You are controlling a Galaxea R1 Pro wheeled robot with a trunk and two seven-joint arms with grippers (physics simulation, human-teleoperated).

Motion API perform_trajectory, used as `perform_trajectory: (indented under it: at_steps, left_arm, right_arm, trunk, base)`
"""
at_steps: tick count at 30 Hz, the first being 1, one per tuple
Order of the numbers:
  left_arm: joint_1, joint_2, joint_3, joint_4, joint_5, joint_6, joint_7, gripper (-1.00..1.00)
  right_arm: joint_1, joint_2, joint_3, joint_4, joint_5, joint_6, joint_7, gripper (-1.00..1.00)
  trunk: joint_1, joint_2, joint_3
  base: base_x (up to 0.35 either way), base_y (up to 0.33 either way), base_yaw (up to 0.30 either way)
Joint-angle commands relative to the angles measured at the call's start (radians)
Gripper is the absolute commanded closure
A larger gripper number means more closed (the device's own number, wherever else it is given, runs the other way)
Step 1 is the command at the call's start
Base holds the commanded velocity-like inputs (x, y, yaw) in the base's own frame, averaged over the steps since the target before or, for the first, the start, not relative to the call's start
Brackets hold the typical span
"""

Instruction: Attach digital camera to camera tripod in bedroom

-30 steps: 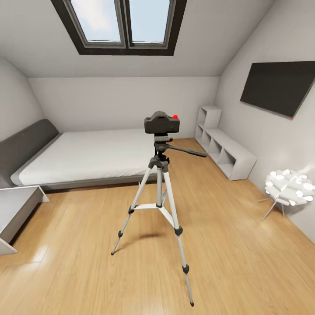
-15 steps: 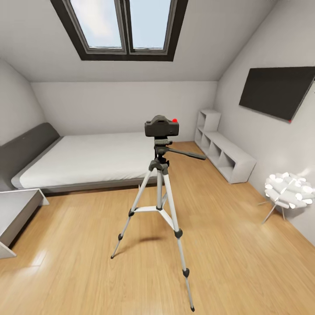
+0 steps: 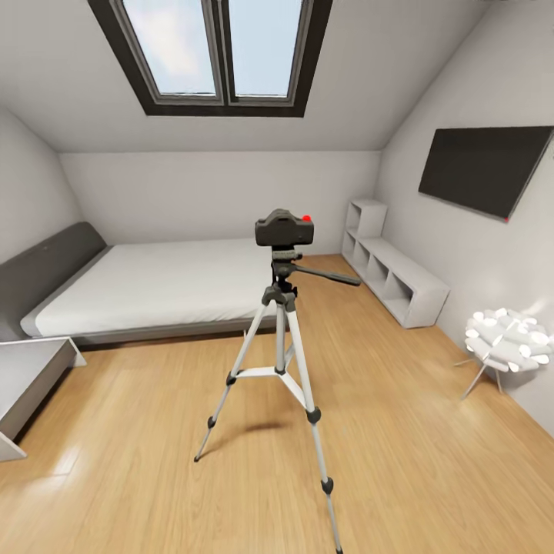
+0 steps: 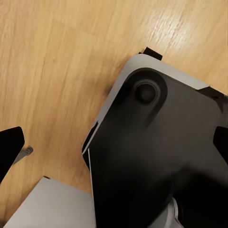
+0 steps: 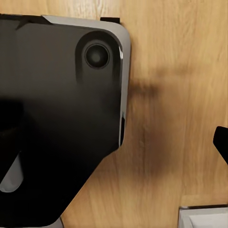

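Observation:
The digital camera (image 3: 284,228), small and black with a red button on top, sits on the head of the camera tripod (image 3: 280,338). The tripod stands with its silver legs spread on the wood floor in the middle of the bedroom, its pan handle pointing right. In the left wrist view my left gripper (image 4: 118,147) is open, one black fingertip (image 4: 10,147) at each side edge, above the floor and my own dark base (image 4: 156,161). My right gripper (image 5: 114,142) also stands open over the base (image 5: 57,109), with one fingertip (image 5: 222,142) showing.
A grey-framed white bed (image 3: 154,285) lies behind the tripod on the left. A white cube shelf (image 3: 400,281) runs along the right wall under a black TV (image 3: 485,171). A white petal-shaped lamp (image 3: 508,338) stands at the right, a grey low unit (image 3: 31,377) at the left.
The whole head view has shifted: the room sits a little lower and smaller in the picture, so the camera has moved. The digital camera stays on the tripod.

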State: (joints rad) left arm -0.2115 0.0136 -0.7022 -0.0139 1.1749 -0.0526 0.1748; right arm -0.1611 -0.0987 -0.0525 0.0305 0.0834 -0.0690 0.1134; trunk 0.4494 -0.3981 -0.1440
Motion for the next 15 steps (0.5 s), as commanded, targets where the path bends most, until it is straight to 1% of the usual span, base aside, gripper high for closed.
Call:
perform_trajectory:
  at_steps: [1,15]
  left_arm:
    - [0.000,0.000,-0.010,-0.001,0.008,-0.002,0.005,-1.00]
    - [0.000,0.000,-0.012,-0.001,0.008,-0.003,0.005,-1.00]
  right_arm:
    - [-0.002,0.000,-0.006,0.003,0.009,-0.010,0.002,-1.00]
    - [-0.002,-0.001,-0.006,0.003,0.009,-0.011,0.000,-1.00]
  trunk:
    - [0.001,-0.002,0.000]
    - [0.001,-0.002,0.023]
  base:
    - [0.000,0.000,0.000]
    - [0.000,0.000,0.000]
